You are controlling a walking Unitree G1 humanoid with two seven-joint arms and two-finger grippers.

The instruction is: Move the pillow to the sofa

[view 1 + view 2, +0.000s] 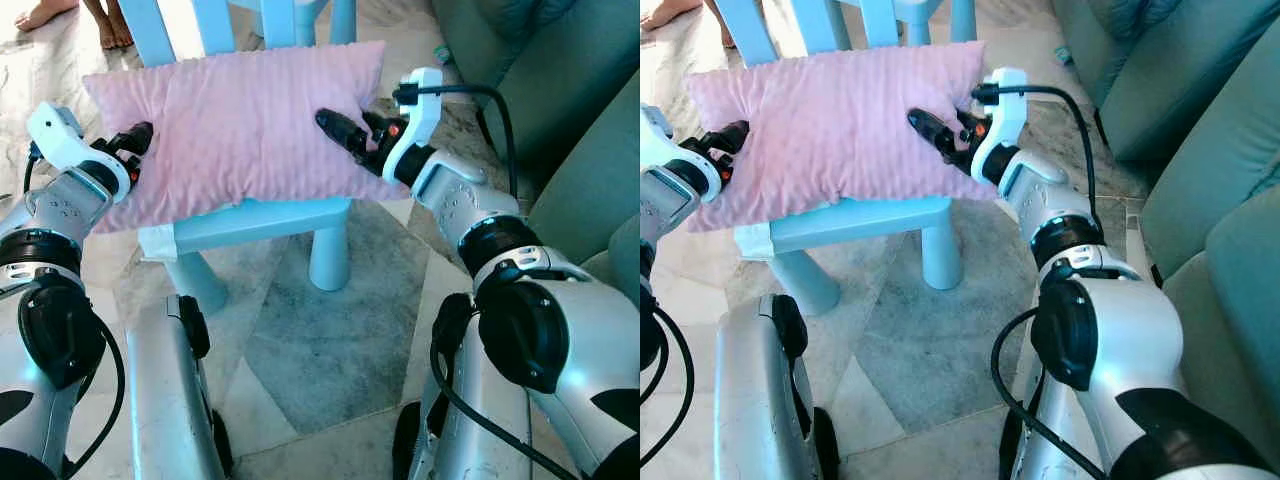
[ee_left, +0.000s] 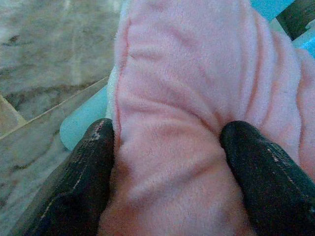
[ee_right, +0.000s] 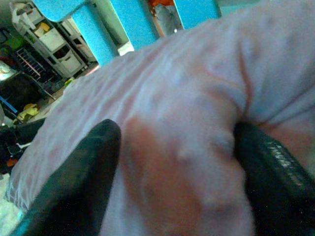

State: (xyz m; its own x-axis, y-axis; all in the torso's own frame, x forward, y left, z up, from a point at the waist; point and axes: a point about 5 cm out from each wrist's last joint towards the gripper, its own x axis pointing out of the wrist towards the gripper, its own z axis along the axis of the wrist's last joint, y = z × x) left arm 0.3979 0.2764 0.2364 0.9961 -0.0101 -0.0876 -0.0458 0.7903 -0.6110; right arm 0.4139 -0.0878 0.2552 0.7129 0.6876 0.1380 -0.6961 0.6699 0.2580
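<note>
Pillow (image 1: 240, 125) between pincers (both pinching)

Bright daylight in the head views, softer and bluish at the wrists.

The floor (image 1: 60, 60) at the top left washes out in glare, and the chair (image 1: 260, 225) casts a soft shadow on the tiles beneath. The head views are sharp enough, with a cool cast. In the left wrist view the pillow (image 2: 197, 98) is evenly lit and fairly crisp; the right wrist view is blurred (near fingers (image 3: 78, 182) dark and smeared), its far shelves dim.
</note>
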